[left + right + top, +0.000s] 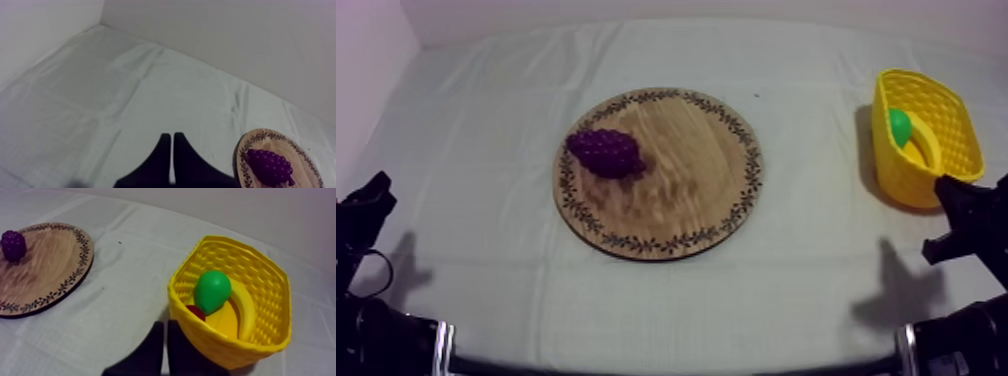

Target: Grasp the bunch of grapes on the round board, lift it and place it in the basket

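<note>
Soft, rather dim light with a violet cast; the yellow basket throws its shadow toward the wooden board.

No writing, label, brand, number or sign can be read anywhere; the only marking is the leafy band running round the rim of the wooden board, which is ornament and not lettering.
</note>
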### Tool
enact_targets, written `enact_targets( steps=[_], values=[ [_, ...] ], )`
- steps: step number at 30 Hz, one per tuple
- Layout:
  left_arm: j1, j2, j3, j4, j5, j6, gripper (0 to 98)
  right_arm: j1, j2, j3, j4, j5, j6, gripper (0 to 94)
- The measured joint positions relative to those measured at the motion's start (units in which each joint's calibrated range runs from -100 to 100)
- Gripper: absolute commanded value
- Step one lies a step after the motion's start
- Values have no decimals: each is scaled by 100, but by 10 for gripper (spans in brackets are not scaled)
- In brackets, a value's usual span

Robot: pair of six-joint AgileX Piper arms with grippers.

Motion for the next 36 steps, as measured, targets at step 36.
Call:
enact_targets(
  steps=[36],
  values=[
    [0, 0, 0, 0, -11, 0, 0, -1410, 287, -267, 238, -219, -18, 5]
  ],
)
